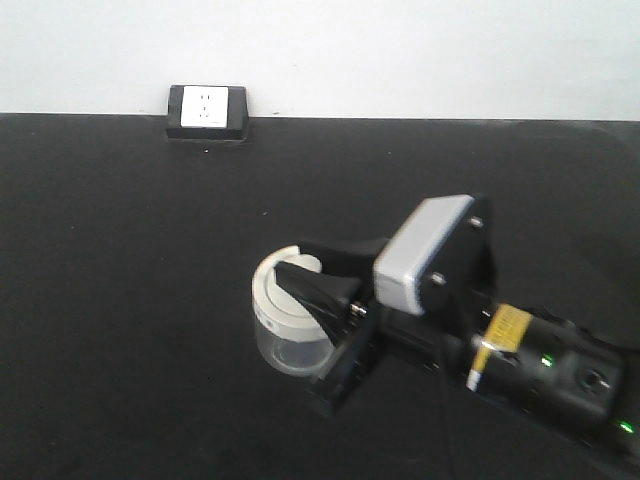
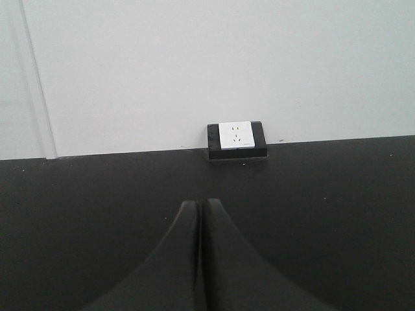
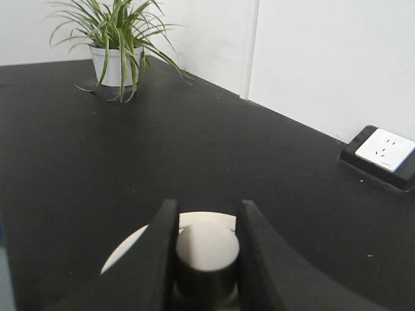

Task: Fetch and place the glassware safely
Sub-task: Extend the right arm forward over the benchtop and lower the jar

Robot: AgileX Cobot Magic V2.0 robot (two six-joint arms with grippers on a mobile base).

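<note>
The glass jar (image 1: 288, 318) is held up above the black table (image 1: 120, 300), well in front of the power socket (image 1: 207, 110) that sits at the far edge of the table against the white wall. Seen from the front camera, the jar is in front of the socket and somewhat to the right of it. Its body is clear and its round cream-white lid (image 1: 275, 290) is on top.

The right pincer (image 1: 312, 290) reaches to the jar from the right side, away from the socket. One dark finger (image 1: 318, 292) lies over the lid. In the right wrist view the two fingers (image 3: 159, 259) stand on both sides of the knob (image 3: 206, 253) in the middle of the lid (image 3: 126, 249), very close to it or touching it, so the right pincer is clenched on the knob of the jar. The jar is lifted off the table.

The left pincer (image 2: 201, 259) points toward the socket (image 2: 236, 137) and hangs over bare table (image 2: 337, 214). Its two fingers are pressed together with only a thin line between them, and they grasp nothing.

A potted plant (image 3: 117, 45) in a white pot stands on the table far to the left of the socket in the right wrist view.
</note>
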